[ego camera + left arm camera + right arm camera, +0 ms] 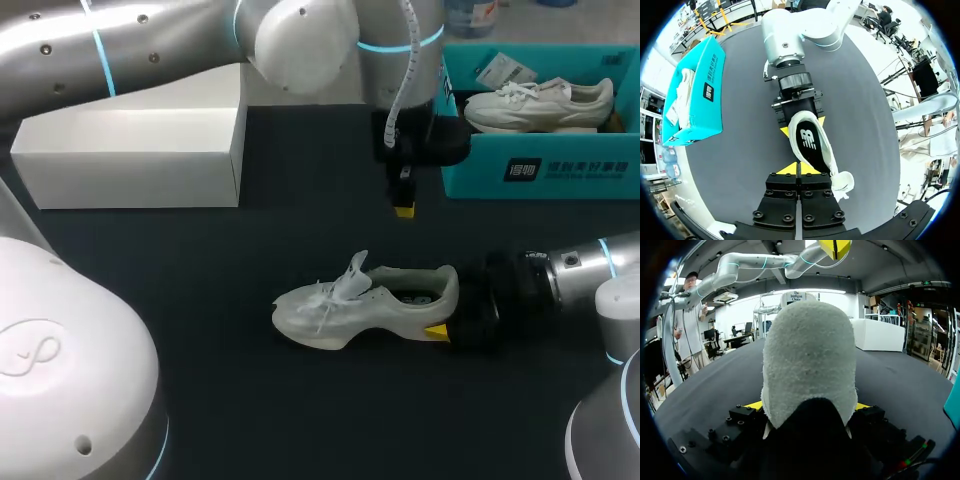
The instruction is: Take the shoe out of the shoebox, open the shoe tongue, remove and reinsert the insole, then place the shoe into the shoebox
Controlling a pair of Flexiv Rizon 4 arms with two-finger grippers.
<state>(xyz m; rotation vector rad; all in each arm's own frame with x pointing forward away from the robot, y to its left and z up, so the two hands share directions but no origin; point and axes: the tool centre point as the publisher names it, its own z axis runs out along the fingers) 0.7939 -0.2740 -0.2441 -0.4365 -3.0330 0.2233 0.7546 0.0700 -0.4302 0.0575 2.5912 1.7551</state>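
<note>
Steadying seems the aim: the right tool (802, 126) clamps the heel of the white shoe (365, 300) on the worktop (200, 300), while the left tool (404, 207) hangs above, tips pressed together, empty.

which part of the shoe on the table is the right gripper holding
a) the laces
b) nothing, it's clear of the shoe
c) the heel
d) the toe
c: the right gripper has a yellow tip on each side of the heel of the shoe, whose toe points away from it.
</note>
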